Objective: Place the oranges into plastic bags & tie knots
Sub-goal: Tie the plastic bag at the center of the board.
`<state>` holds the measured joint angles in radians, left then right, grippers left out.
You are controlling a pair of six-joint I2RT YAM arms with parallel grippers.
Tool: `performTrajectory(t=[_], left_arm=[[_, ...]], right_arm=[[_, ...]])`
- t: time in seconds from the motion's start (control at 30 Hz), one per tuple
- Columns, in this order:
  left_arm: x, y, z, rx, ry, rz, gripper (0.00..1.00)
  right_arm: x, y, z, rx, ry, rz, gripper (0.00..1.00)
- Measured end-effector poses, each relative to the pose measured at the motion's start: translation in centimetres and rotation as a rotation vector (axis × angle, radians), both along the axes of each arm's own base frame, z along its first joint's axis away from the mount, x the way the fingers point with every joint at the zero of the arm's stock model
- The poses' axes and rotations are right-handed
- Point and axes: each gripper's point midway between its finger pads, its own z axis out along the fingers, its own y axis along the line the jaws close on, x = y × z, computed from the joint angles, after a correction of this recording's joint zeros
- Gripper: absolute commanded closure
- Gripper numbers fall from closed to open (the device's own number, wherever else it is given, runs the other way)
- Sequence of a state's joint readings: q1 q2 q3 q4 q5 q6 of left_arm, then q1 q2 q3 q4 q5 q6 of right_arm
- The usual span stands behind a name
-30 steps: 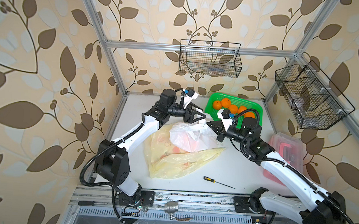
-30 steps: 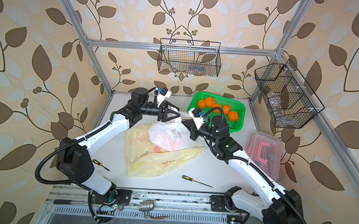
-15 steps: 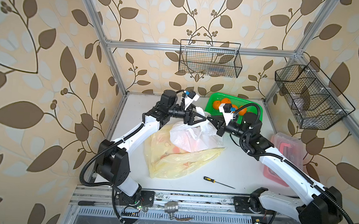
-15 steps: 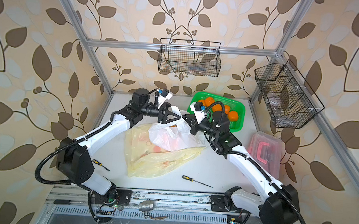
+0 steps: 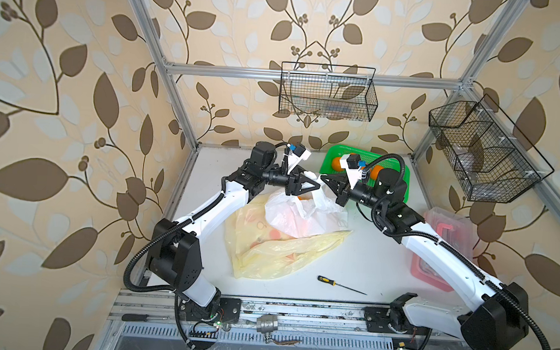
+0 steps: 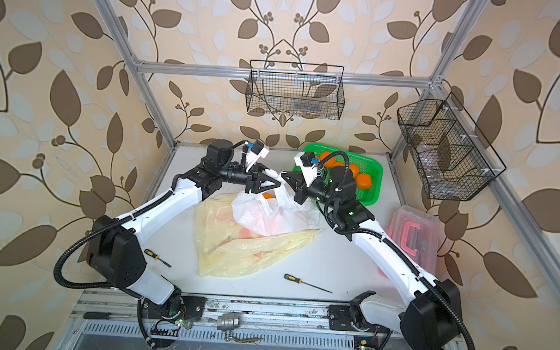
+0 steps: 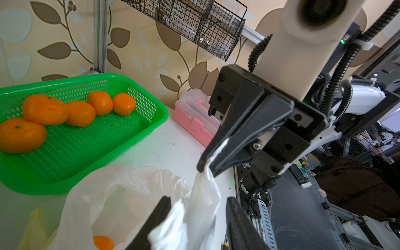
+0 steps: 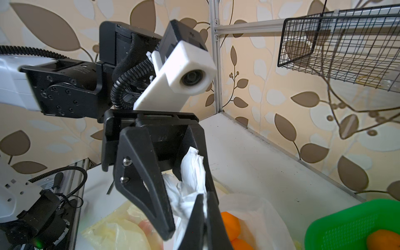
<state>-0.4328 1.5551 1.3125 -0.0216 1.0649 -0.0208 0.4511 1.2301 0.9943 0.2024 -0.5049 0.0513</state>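
Note:
A translucent white plastic bag [image 5: 303,213] [image 6: 270,214] lies on two pale yellow bags [image 5: 278,248] mid-table, with oranges inside it [image 8: 230,223] [image 7: 103,242]. My right gripper [image 5: 325,178] [image 7: 202,167] [image 8: 205,195] is shut on a bunched white handle of this bag, lifted above its mouth. Tip to tip with it, my left gripper [image 5: 316,186] [image 7: 198,200] [image 8: 191,216] stands open, its fingers either side of the other twisted handle. Several more oranges [image 7: 45,109] [image 6: 364,180] rest in the green basket [image 5: 330,155] behind the right arm. No knot shows.
A screwdriver [image 5: 338,284] lies near the front edge, a second one [image 6: 156,257] by the left arm's base. A clear box with a pink handle [image 5: 446,230] sits at the right edge. Black wire baskets hang on the back wall [image 5: 325,92] and the right wall [image 5: 480,150].
My right gripper has carried its handle up and back, up to the left gripper's tips. The left jaws have narrowed around the other handle.

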Motion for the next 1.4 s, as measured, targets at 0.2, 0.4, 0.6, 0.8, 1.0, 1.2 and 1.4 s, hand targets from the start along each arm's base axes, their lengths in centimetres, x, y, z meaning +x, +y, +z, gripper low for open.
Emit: performTrajectory(t=[0.2,0.4,0.6,0.8,1.0,1.2,1.4], left_arm=[[-0.2,0.2,-0.1,0.011,-0.006,0.004,0.67],[-0.1,0.4,-0.2,0.025,-0.030,0.027,0.86],[0.0,0.7,-0.2,0.040,-0.039,0.049,1.00],[0.9,1.2,0.1,0.061,-0.059,0.130,1.00],[1.2,1.5,0.8,0.042,-0.069,0.198,1.00],[1.3,1.3,1.7,0.018,-0.093,0.211,1.00],[1.5,1.7,2.5,0.011,-0.104,0.248,1.00]], right_arm=[[0.2,-0.1,0.0,-0.005,0.000,-0.014,1.00],[0.5,-0.4,-0.3,-0.012,0.010,-0.035,1.00],[0.5,-0.5,-0.4,-0.015,0.014,-0.041,0.80],[0.1,-1.0,-1.1,-0.058,-0.001,-0.049,0.24],[-1.9,-0.1,-3.9,-0.126,0.007,-0.003,0.22],[-1.3,0.3,-6.1,-0.176,0.033,-0.015,0.45],[0.6,0.0,-7.7,-0.209,0.068,-0.085,0.85]])
